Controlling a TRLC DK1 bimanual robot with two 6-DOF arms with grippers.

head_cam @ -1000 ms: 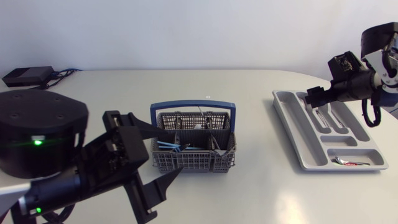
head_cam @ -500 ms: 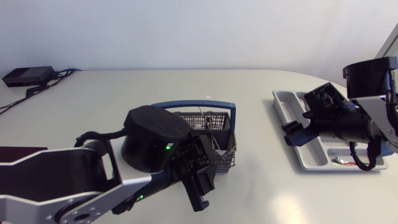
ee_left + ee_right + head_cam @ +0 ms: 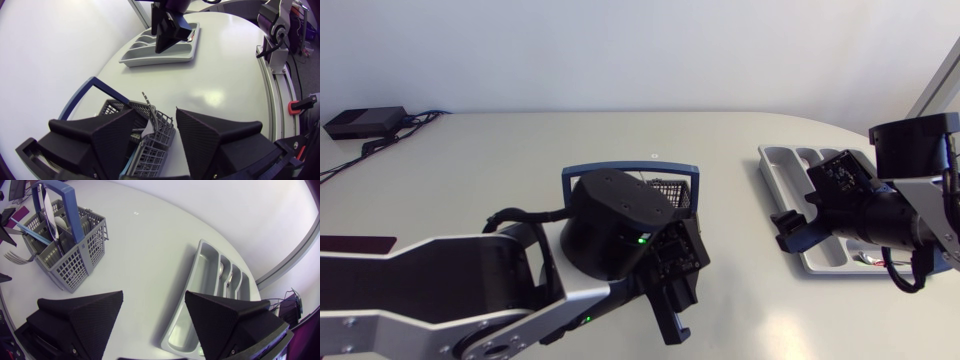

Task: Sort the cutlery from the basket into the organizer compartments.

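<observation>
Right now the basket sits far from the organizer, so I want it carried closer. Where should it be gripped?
Probably the top bar of the blue handle, taken from above and straddled crosswise. It arches upright across the middle of the basket, so the load should hang level.

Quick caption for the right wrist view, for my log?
Open right gripper above the table, the basket and the organizer ahead to either side.

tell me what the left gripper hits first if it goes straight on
Most likely the grey basket: its mesh corner sits just ahead of the left gripper, between its open fingers, though depth is unclear.
</observation>
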